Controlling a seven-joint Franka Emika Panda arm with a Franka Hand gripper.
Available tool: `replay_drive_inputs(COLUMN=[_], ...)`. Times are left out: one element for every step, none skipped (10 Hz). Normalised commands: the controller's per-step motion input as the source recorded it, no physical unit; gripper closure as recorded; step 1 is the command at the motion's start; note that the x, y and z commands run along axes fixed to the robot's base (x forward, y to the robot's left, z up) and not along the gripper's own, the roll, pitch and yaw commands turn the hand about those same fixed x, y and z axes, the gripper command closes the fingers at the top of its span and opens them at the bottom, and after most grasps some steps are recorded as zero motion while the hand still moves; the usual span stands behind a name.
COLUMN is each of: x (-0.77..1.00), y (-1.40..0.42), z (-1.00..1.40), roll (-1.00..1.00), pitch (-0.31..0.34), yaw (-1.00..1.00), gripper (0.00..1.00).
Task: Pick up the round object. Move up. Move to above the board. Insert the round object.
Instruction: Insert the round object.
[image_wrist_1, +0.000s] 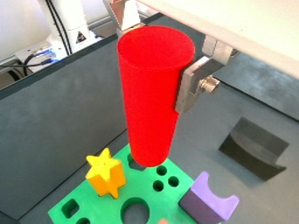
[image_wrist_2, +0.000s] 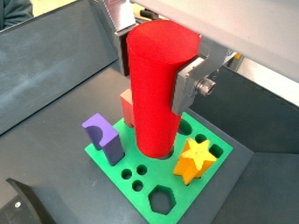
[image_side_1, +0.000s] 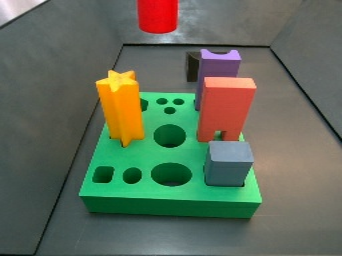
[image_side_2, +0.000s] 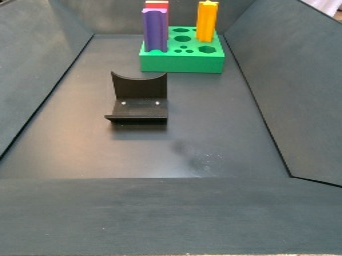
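Note:
The round object, a tall red cylinder (image_wrist_1: 152, 96), is upright between my gripper's (image_wrist_1: 158, 74) silver fingers (image_wrist_1: 193, 83), which are shut on it; it also shows in a wrist view (image_wrist_2: 158, 96). It hangs in the air above the green board (image_wrist_1: 87, 206), its lower end over the round holes near the yellow star peg (image_wrist_1: 105, 172). In a side view only the cylinder's lower end (image_side_1: 158, 14) shows, high above the board's (image_side_1: 127, 195) far side. The gripper itself is out of both side views.
On the board stand a yellow star peg (image_side_1: 119, 105), a purple notched block (image_side_1: 219, 65), a salmon-red block (image_side_1: 227, 108) and a grey block (image_side_1: 229, 162). The dark fixture (image_side_2: 136, 98) stands on the floor away from the board (image_side_2: 181, 60). Dark bin walls enclose the floor.

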Motion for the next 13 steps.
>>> replay_drive_inputs(x=[0.72,0.53,0.41,0.35,0.09,0.0,-0.01,0.0,0.0,0.0,0.04,0.07,0.08], y=[-0.35,-0.29,-0.21,-0.21,-0.19,-0.17,-0.15,-0.16,-0.15,-0.16,-0.16,-0.15,-0.12], z=[-0.48,-0.66,-0.72,-0.7,-0.74,-0.79,-0.74,-0.6,-0.52,-0.47,-0.41,-0.36,-0.31], roll=[-0.01,-0.01,0.0,0.0,0.0,0.0,0.02,0.02,0.0,0.0,0.02,0.09,0.13], pitch=[0.029,0.001,0.0,0.0,0.0,0.0,0.0,0.0,0.0,0.0,0.0,0.004,0.016], yaw=[-0.23,-0.23,-0.18,-0.17,-0.13,-0.07,-0.08,-0.12,-0.15,-0.17,-0.22,-0.22,-0.21], gripper=[1.0,1.0,1.0,1.0,1.0,1.0,1.0,1.0,1.0,1.0,1.0,1.0,1.0])
